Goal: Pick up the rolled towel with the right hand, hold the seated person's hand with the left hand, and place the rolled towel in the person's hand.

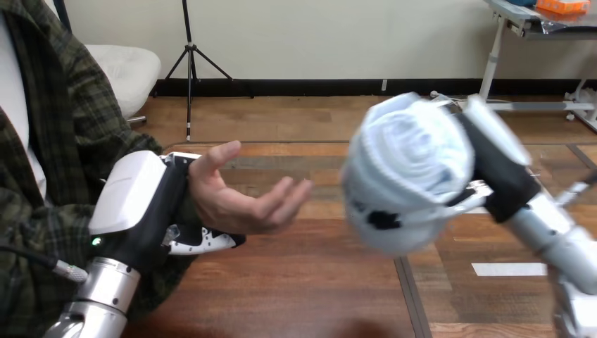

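Grip on the rolled towel [408, 172]: we see the right robot hand [500, 176] closed around it, with the fingers [384, 220] wrapped over the lower front of the roll and the palm pressed against its right side. The towel is pale and tightly wound, and its spiral end faces the camera. It hangs in the air, carried only by this robot hand, and rests on no surface. The right forearm [556, 236] runs from the lower right corner of the head view up to the towel.

The left robot hand [158, 204] is at the left of the view, closed on the person's wrist [184, 201]. Its black palm lies against the back of the wrist. Its fingers [204, 243] curl underneath and emerge just below the heel of the person's hand [239, 201]. The white shell [130, 190] on its back faces up and toward the camera. The silver left forearm [105, 289] rises from the bottom left corner.

The person's hand is open, palm up, with the fingers loosely extended toward the towel and the thumb raised.

We note a clear gap between the person's fingertips and the near face of the towel; the two do not touch. The towel sits to the right of the open palm and slightly above it.
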Controlling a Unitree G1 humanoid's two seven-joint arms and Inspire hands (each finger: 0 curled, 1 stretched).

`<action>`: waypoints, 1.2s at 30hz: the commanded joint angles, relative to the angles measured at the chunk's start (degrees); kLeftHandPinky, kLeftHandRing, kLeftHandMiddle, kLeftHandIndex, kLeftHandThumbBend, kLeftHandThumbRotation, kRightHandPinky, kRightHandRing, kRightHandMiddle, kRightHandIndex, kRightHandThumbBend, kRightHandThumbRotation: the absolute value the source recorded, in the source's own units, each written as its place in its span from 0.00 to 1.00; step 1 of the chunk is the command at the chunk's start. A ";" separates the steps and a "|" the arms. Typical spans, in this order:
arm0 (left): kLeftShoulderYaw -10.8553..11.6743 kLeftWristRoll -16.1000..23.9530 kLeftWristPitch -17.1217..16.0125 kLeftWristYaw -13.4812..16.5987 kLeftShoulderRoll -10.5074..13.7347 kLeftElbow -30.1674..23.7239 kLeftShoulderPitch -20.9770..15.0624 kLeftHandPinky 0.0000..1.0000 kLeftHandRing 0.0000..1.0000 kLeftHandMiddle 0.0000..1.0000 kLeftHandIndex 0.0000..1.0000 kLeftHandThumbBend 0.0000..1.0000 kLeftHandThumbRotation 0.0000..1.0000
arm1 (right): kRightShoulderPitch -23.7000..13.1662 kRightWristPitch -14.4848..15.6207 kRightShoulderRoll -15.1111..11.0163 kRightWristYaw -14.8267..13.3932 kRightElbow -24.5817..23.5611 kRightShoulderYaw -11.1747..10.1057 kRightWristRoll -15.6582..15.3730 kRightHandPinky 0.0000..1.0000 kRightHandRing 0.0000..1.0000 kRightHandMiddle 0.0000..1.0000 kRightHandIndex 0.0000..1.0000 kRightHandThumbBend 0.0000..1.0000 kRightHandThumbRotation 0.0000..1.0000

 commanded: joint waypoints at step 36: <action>-2.47 -2.15 -1.92 -3.36 -5.15 -9.61 -0.47 0.20 0.24 0.32 0.33 0.90 0.00 | -21.82 -7.64 11.10 -7.04 23.51 8.55 -14.84 0.09 0.13 0.19 0.21 0.72 0.00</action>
